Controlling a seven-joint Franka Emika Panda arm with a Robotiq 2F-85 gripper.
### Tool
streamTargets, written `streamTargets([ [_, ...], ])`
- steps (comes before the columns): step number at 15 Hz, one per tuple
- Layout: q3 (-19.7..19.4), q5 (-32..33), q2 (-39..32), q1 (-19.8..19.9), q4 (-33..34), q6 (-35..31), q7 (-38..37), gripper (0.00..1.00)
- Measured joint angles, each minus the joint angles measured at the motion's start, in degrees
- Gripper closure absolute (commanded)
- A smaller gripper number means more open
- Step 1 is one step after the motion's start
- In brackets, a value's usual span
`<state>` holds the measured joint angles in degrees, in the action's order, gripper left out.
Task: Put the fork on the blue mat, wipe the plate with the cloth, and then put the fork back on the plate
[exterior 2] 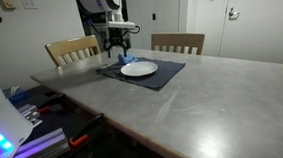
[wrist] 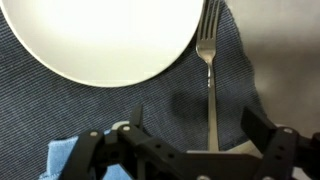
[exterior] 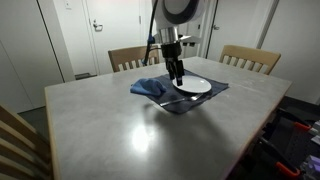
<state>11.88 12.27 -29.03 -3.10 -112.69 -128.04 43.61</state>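
The silver metal fork point(wrist: 209, 70) lies on the dark blue woven mat point(wrist: 100, 115) beneath the spread pincer point(wrist: 192, 130), round white plate point(wrist: 100, 40) ahead (step one seems done); next calls for grasping the light-blue cloth point(wrist: 63, 160) alongside.

plate point(wrist: 100, 35): cut off at top | fork point(wrist: 209, 70) handle end: behind gripper point(wrist: 193, 118) | cloth point(wrist: 60, 158): cut off btm
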Motion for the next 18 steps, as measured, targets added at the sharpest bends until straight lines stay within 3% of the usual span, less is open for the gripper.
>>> streamTargets([
  [10,-1.1,9.1,0.4,-0.3,-5.6,-9.2,1.1,0.00],
  [18,-1.5,9.8,0.2,-0.6,-5.9,-8.8,1.0,0.00],
])
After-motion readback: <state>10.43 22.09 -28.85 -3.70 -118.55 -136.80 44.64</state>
